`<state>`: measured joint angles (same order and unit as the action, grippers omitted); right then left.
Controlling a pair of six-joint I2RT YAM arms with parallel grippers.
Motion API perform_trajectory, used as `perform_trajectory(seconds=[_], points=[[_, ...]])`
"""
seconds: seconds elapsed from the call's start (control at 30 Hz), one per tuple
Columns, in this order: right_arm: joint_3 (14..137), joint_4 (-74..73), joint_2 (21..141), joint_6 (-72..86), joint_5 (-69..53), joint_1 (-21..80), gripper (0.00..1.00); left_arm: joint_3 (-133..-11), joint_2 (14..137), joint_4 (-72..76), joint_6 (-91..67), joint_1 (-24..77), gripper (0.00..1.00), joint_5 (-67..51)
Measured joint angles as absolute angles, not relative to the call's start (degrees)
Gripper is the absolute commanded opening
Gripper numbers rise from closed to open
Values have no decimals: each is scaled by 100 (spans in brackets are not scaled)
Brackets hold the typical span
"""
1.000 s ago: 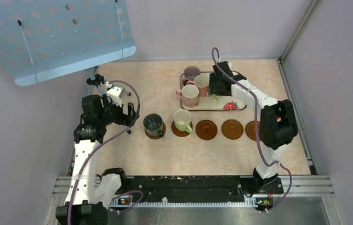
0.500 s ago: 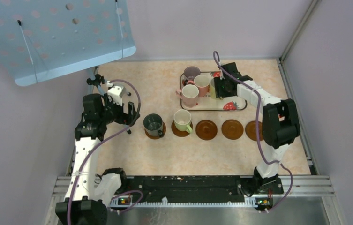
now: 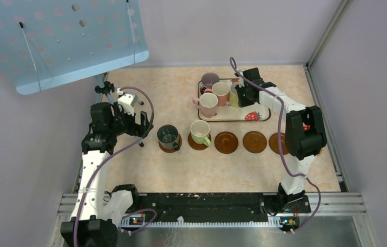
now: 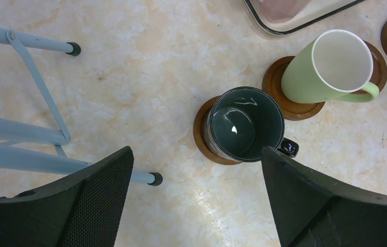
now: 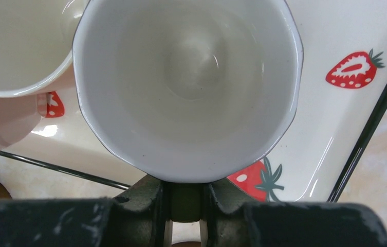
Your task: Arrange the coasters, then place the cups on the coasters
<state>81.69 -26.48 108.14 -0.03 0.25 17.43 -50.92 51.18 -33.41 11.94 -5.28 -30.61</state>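
**Cups bound for coasters: right claw pinching a pale mug on the tray**

Seen from the right wrist, a small pale yellow-green ceramic cup (image 5: 188, 87) with a white glazed inside fills the view. It stands upright in a rectangular white strawberry-print tray (image 5: 314, 128) at the far side of the marbled beige bench (image 4: 155, 62). The right claw (image 5: 185, 200) is pressed together on a narrow green part just under the cup's near rim. That part is most likely the handle, though the rim hides its shape. A pink ceramic cup (image 5: 6, 46) sits just beside it on the left; whether the two touch cannot be told. From above, a second pink cup (image 3: 208, 104) and a mauve-purple cup (image 3: 210, 80) share the tray.

Nearer the arms, round glossy brown coasters (image 4: 283, 100) lie in a row. A dark grey-green cup (image 4: 242, 123) and another pale green cup (image 4: 330, 67) each stand on one. Three bare coasters (image 3: 226, 142) lie to their right, the last partly behind the right arm. A sixth is not visible.

The left claw (image 4: 196, 150) hangs spread wide to the left of the dark cup, holding nothing.

The gripped cup is probably light, rigid and breakable, with a slick glaze. A pinch on the handle alone may let it swing or tilt. A straight, slow lift seems wise, so that it clears the pink neighbour and the tray's raised edge. Pinching the wall over the rim would be the steadier alternative.
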Motion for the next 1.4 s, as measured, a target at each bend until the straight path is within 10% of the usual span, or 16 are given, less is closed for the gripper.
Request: perform_trajectory(seconds=[0.83,1.4], points=[[4908,-2123,6626,-703,-840,2895,0,-5092,5118,-3297,1188,-528,99,-3284],[3972,-2200,6364,-360,215,3900,0,-5092,5074,-3299,1164,-528,99,-3365]])
